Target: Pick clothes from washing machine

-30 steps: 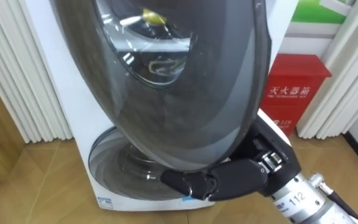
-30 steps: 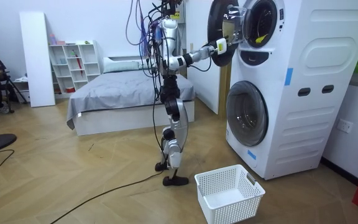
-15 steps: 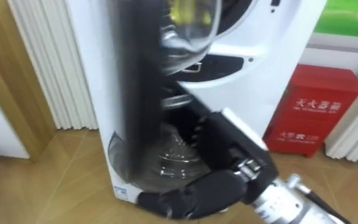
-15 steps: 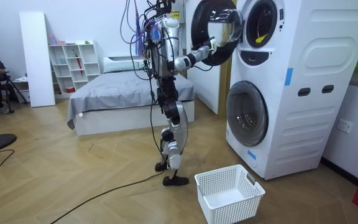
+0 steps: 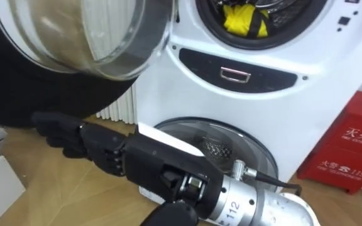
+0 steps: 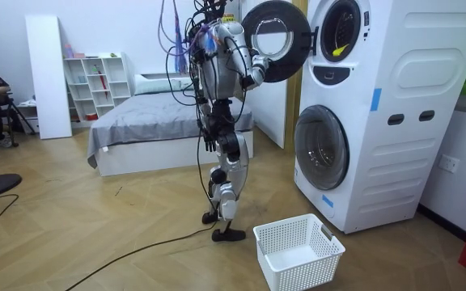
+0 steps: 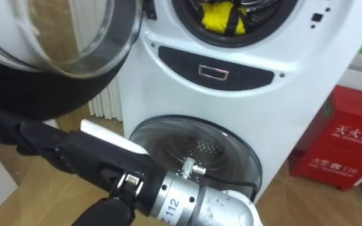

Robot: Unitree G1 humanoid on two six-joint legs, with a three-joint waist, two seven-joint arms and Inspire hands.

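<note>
A yellow bundle of clothes (image 5: 246,19) sits in the upper drum of the stacked washing machine (image 5: 231,81), its round door (image 5: 74,37) swung wide to the robot's left; the right hand (image 5: 74,138) reaches left beneath that door, fingers stretched out against its dark rim, holding nothing. The clothes lie up and to the right of this hand, which seems the nearer one; the left hand (image 6: 209,143) hangs by the hip, open.

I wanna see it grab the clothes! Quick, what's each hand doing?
Left hand: open, hanging by the hip.
Right hand: open, stretched along the washer door.
</note>
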